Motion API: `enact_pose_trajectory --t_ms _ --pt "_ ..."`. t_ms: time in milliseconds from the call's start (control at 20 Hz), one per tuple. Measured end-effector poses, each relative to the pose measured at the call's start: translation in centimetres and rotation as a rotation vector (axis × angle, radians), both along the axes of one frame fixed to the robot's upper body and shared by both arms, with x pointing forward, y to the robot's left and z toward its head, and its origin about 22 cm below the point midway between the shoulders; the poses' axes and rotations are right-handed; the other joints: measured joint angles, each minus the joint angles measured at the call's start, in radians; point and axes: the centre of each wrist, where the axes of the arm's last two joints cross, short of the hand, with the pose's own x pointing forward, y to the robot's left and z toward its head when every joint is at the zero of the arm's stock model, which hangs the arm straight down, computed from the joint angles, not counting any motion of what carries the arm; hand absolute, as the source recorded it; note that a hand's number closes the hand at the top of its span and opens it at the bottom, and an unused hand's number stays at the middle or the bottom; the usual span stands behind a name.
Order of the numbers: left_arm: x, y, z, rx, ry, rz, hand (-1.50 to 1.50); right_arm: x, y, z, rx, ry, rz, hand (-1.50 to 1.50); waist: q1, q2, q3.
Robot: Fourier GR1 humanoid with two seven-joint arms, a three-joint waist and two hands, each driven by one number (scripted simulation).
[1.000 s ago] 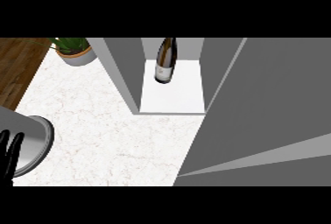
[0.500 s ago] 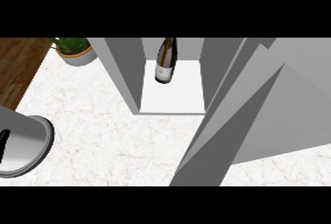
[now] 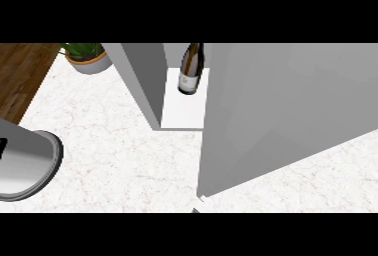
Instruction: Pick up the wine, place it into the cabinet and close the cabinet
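Left hand: just a thin black bit at the left edge, over the big grey round-ended object on the counter. Can't tell if open or closed. Nothing in it that shows. Right hand nowhere to be seen, maybe hidden behind the door.

Wine standing up inside the cabinet, far back, on the white bottom shelf. No hand on it. So picking up and putting in look done.

Step in hand, by the look of it: closing the cabinet. Big grey door standing partway across the opening, with a gap left where the bottle shows.

Next: push the door the rest of the way, till flat against the front. Calls for a slow, even push, most likely from the right side. Must not bump the bottle.

Small potted plant on the white counter, left of the cabinet, well out of the way.
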Motion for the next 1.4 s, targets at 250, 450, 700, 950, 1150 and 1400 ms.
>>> enact_pose_trajectory --t_ms 250,450,700,950,1150,1400 --pt "0.5 -0.4 0.5 -0.021 -0.007 -0.019 -1.50 0.4 0.7 0.5 -0.008 -0.014 0.023 1.50 0.011 0.003 0.000" --pt "0.7 -1.0 0.2 -0.030 -0.004 -0.028 -1.50 1.6 1.7 1.3 0.015 -0.003 0.047 1.50 0.022 0.007 -0.001" --pt "1.1 -1.1 -0.2 -0.033 -0.003 -0.028 -1.50 5.2 5.9 3.3 0.056 -0.019 0.056 1.50 0.032 0.010 0.000" --pt "1.3 -1.4 0.0 -0.037 -0.010 -0.017 -1.50 9.3 9.6 5.8 0.062 -0.044 0.027 1.50 0.031 0.009 0.001" --pt "1.6 -1.5 -0.2 -0.042 -0.013 -0.006 -1.50 12.1 11.8 7.0 0.019 -0.122 -0.022 1.50 0.023 0.009 0.001" --pt "2.1 -1.7 0.0 -0.038 -0.013 0.004 -1.50 16.5 12.8 7.7 -0.021 -0.169 -0.100 1.50 0.014 0.009 0.002"
